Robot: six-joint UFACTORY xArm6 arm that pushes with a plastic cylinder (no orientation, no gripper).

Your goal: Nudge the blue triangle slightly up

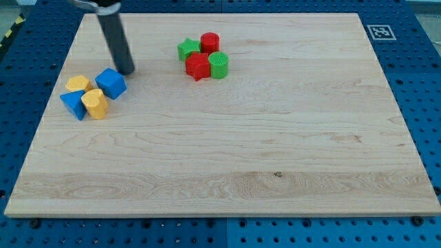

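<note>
The blue triangle [72,105] lies at the view's left on the wooden board [227,158], at the lower left of a small cluster. A yellow block [95,103] touches its right side, another yellow block [77,84] sits just above it, and a blue cube [110,83] is at the cluster's upper right. My tip [126,70] rests on the board just above and right of the blue cube, apart from the blue triangle, with the cube and yellow blocks between them.
A second cluster sits at the view's top centre: a green star [187,49], a red cylinder [209,43], a red star-like block [197,66] and a green cylinder [218,65]. A marker tag [379,32] is at the top right corner.
</note>
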